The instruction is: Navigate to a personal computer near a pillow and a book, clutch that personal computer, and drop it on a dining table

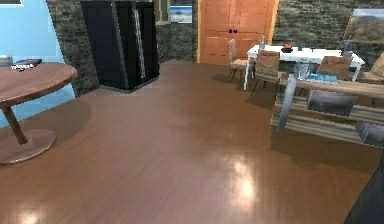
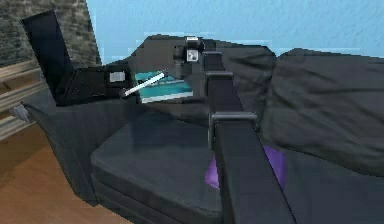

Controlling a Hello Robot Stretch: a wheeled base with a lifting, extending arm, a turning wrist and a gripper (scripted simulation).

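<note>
The end effector [image 2: 178, 54] sits at the far end of the arm [image 2: 240, 150], in front of the book [image 2: 166, 90], its fingers reaching left to the laptop's edge. Can't tell how its fingers are set or whether it's got anything.

My guess is the robot is parked side-on to the sofa so the arm can reach straight across the seat. Its fingertips are already at the laptop's edge.

The teal book has the gripper's white finger passing in front of it. The laptop is just left of that, at the sofa's left end. It's black and slim with the lid up and tilted back, so I'd go for the base, not the screen. A purple pillow [image 2: 212, 176] peeks out beside the arm, low on the seat.

In the forward view, the white tabletop [image 1: 310, 52] with chairs looks like the drop spot, well across the floor. There's also 1 round tabletop [image 1: 35, 80] at left.
</note>
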